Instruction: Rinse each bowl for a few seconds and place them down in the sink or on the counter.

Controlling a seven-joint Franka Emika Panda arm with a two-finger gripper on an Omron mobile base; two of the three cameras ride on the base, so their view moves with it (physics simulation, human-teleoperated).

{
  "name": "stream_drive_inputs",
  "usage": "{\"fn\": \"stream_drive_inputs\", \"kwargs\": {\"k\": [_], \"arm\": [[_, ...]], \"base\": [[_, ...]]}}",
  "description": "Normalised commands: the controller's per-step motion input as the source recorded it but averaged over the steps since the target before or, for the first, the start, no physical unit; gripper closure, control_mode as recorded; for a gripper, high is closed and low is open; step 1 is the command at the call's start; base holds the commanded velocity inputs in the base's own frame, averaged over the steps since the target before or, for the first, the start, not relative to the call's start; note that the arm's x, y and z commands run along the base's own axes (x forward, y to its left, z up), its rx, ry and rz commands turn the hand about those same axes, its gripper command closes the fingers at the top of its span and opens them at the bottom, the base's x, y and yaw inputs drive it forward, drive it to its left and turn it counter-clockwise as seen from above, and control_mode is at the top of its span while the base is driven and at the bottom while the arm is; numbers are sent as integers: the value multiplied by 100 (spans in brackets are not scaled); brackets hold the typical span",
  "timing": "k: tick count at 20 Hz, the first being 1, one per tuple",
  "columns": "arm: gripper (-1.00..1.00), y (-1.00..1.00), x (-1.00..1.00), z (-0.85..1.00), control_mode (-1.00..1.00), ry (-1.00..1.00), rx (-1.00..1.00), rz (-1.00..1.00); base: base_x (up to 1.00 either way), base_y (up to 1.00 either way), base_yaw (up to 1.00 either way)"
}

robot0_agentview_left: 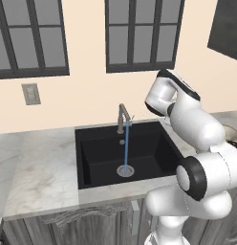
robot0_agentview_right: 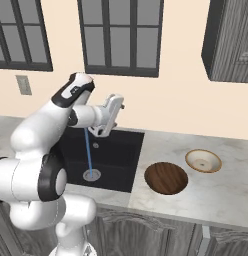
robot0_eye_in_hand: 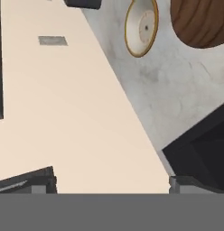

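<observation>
Nearest, we see the counter's [robot0_agentview_right: 216, 200] front edge running over grey cabinets [robot0_agentview_left: 68, 225], with bare marble left of the sink [robot0_agentview_left: 91, 158] and a wider stretch to its right. Both bowls sit on that right stretch, apart from each other and untouched: the brown bowl [robot0_agentview_right: 166, 178] just beside the sink's right rim, near the front edge, and the cream bowl [robot0_agentview_right: 203, 160] farther right and back, closer to the wall. We see nothing inside either bowl. Further in, the black sink holds only a thin blue stream of water [robot0_agentview_left: 127, 146] falling from the tap [robot0_agentview_left: 122, 117] onto the silver drain [robot0_agentview_left: 124, 170]. Our gripper [robot0_agentview_right: 113, 117] hangs above the sink's back right, near the tap, well clear of both bowls, with its jaws spread wide and nothing between them. Beyond, the cream wall [robot0_agentview_right: 171, 100] rises behind the counter with dark-framed windows [robot0_agentview_right: 118, 35] and a wall plate [robot0_agentview_left: 31, 94] at left.
</observation>
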Motion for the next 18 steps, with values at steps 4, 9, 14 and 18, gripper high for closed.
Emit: {"fn": "stream_drive_inputs", "kwargs": {"k": [4,9,14,18], "arm": [[-100,-8,-18,0,-100,-8,0,-18],[-100,-22,-37,0,-100,-9,3,-15],[-100,-30,-30,0,-100,-2,7,-12],[-100,-29,-9,1,-100,14,13,-13]], "base": [[0,0,0],[0,0,0],[0,0,0],[0,0,0]]}}
